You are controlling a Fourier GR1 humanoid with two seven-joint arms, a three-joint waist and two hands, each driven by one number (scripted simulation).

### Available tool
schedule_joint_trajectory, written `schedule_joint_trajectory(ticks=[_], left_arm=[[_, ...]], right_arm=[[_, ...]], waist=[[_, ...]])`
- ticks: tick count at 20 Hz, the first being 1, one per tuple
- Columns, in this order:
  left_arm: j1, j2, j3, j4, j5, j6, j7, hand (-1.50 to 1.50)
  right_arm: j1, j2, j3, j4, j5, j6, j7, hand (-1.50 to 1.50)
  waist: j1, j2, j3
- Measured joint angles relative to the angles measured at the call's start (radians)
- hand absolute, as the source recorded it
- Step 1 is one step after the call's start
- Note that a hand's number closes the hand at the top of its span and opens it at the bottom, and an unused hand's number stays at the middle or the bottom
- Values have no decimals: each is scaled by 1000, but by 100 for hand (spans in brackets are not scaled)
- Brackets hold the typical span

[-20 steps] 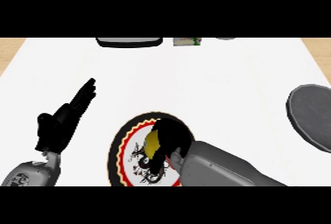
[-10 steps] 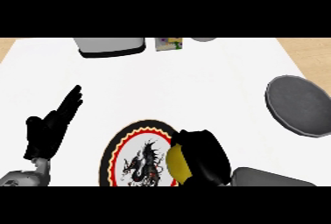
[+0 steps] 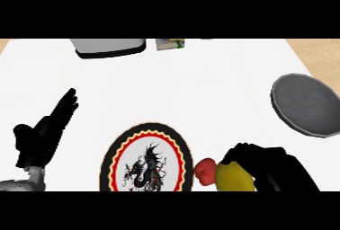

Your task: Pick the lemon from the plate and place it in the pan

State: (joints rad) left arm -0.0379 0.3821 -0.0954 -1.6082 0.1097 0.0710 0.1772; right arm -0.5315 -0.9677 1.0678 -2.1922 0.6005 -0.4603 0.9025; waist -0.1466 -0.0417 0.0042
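White counter (image 3: pixel 186 81) fills most of the head view, with a strip of tan surface seen past its edges at the upper left and along the right side. Near the lower middle, a round plate (image 3: pixel 147 158) is seen, rimmed in black with a red and yellow scalloped band and a dark dragon figure on its pale centre. The lemon (image 3: pixel 234 176) is no longer on the plate: it is held just beside the plate's right rim, over the bare counter, with the black fingers of the right hand (image 3: pixel 269 164) curled round its upper and right side. A small red object (image 3: pixel 205 171) is seen touching the lemon's left side, between it and the plate's rim; what it is cannot be told. The pan (image 3: pixel 306 104), a dark grey round dish with a paler rim, lies well apart from the lemon at the right edge of the counter, and nothing is seen in it. The left hand (image 3: pixel 45 132) is shown at the left, well clear of the plate, released, with straight fingers pointing up and away. At the far edge, a grey, dark-based container (image 3: pixel 108 46) and a small patterned box (image 3: pixel 170 43) are partly cut off by the view.
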Motion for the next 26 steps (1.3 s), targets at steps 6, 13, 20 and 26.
schedule_joint_trajectory(ticks=[6, 13, 20, 26], left_arm=[[-16, -5, -13, -18, -1, -13, 2, 0], [-42, -27, -47, -11, -20, -27, -3, 0], [-88, -38, -57, 5, -28, -49, -1, 0], [-93, -49, -64, 7, -34, -60, 0, 0]], right_arm=[[215, -197, -118, -113, 3, -207, -49, 150], [419, -330, -233, -10, -117, -445, -250, 150], [498, -304, -335, 278, -321, -574, -529, 150], [487, -223, -448, 511, -562, -525, -817, 150]], waist=[[35, 22, 2], [88, 39, 2], [133, 47, 2], [154, 48, 2]])
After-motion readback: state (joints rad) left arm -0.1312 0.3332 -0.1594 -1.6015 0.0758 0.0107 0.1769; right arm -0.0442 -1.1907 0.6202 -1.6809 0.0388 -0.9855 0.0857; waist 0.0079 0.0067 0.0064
